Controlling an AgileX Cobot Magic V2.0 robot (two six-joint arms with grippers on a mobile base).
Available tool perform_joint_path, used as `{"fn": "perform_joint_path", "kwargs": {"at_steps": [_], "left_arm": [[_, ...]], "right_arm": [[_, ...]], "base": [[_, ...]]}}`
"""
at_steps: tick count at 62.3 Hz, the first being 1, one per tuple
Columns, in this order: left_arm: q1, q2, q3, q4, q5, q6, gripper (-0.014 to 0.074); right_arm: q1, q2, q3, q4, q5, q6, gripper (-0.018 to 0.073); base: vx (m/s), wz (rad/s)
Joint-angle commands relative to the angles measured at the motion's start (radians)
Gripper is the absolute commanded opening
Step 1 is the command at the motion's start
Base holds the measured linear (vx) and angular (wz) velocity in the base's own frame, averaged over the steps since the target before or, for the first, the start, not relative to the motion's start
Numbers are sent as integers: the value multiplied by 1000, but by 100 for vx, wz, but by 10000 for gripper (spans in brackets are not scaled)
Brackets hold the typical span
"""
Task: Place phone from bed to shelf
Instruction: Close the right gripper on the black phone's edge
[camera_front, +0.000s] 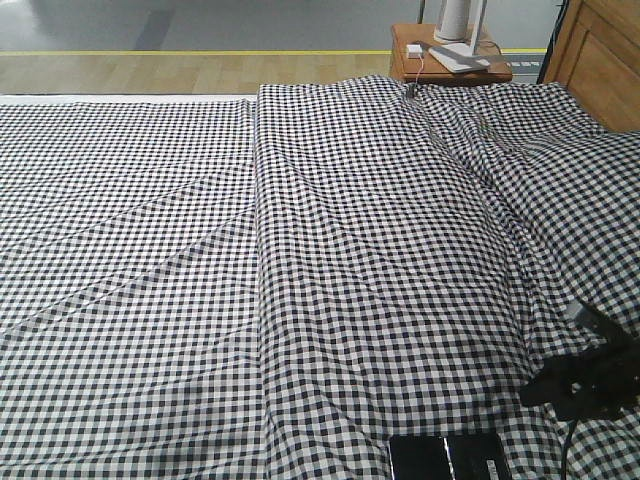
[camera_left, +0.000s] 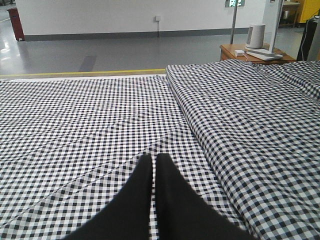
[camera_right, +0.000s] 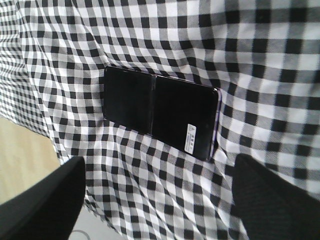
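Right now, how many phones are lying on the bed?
1. The black phone lies flat on the gingham bed near its edge, just ahead of the open right gripper. Others may lie out of view.

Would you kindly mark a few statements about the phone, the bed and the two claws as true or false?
1. The phone lies flat on the checked bed. True.
2. The right claw is shut on the phone. False: it is open, and the phone lies ungripped on the cloth ahead of it.
3. The left claw is shut, with nothing in it. True.
4. The phone carries a red sticker. False: its sticker is white.
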Motion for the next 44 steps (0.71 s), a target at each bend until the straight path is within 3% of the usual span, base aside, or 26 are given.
{"fn": "perform_joint_path", "kwargs": {"at_steps": [1, 33, 44], "left_arm": [[-4, -6, 2, -9, -74, -4, 1], [-4, -6, 2, -9, -74, -4, 1], [-4, -6, 2, -9, -74, -4, 1]], "right_arm": [[-7, -9, -16, 59, 37, -55, 561], [-5, 195, -17, 193, 30, -213, 561], [-5, 246, -48, 229, 30, -223, 561]], "base": [[0, 0], [0, 0], [0, 0]]}}
